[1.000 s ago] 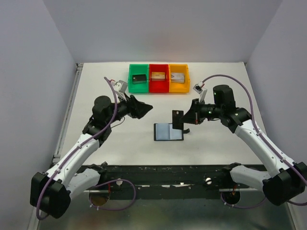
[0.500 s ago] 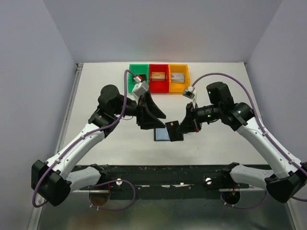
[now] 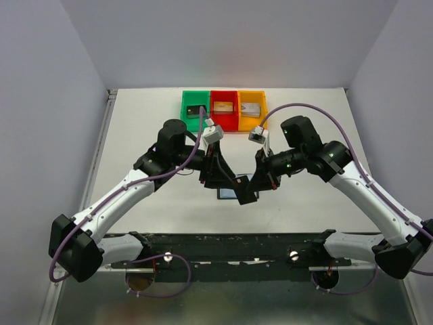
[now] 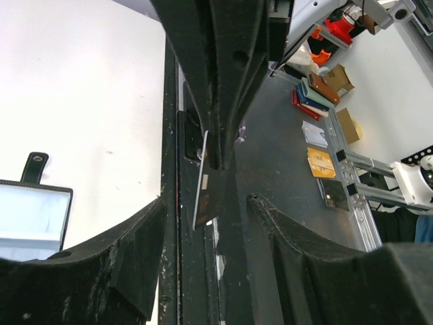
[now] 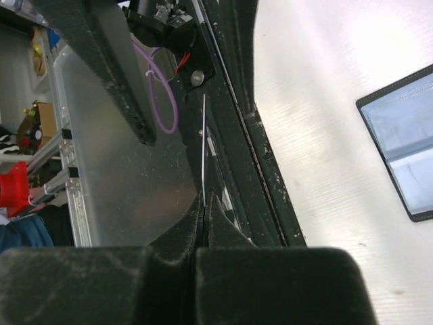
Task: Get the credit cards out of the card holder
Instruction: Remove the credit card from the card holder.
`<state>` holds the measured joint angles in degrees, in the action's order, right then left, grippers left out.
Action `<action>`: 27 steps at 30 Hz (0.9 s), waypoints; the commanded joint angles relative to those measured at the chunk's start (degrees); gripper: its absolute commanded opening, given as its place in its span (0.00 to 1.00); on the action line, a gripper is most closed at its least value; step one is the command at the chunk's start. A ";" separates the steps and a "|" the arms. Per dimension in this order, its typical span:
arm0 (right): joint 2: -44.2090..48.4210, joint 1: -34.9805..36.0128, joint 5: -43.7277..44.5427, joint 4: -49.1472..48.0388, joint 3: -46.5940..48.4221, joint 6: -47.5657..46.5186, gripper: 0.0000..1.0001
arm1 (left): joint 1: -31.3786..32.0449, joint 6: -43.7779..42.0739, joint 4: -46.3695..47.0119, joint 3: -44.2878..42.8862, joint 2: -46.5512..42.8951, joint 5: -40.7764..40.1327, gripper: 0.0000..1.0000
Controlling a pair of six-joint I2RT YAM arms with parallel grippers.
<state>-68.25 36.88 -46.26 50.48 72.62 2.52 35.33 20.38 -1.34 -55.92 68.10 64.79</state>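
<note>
While my right tool (image 5: 203,206) pinched one credit card (image 5: 203,145) edge-on, my left tool (image 4: 206,230) stood spread either side of its free end, not touching. Noted the card holder (image 5: 406,145) open on the bench (image 5: 325,135) just beneath both tools. Risk: card would drop if right released before left clamped.

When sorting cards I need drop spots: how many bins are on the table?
3: green bin left, red bin middle, orange bin right, side by side at the table's far edge.
</note>
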 commanded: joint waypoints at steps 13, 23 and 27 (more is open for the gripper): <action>-0.31 2.93 3.72 4.54 3.49 -1.91 0.01 | 1.93 -6.14 -6.38 -3.84 0.99 0.77 0.41; -0.48 4.25 4.95 5.07 3.85 -2.00 0.00 | 3.52 -8.08 -9.11 -4.81 1.51 0.33 0.12; 0.04 4.16 6.79 4.63 3.85 -1.91 0.25 | 3.60 -8.52 -9.55 -4.37 1.08 -1.33 0.00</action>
<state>-68.38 40.51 -41.95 53.80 74.94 1.23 38.50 13.76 -10.02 -59.11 69.45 64.31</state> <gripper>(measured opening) 0.072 0.038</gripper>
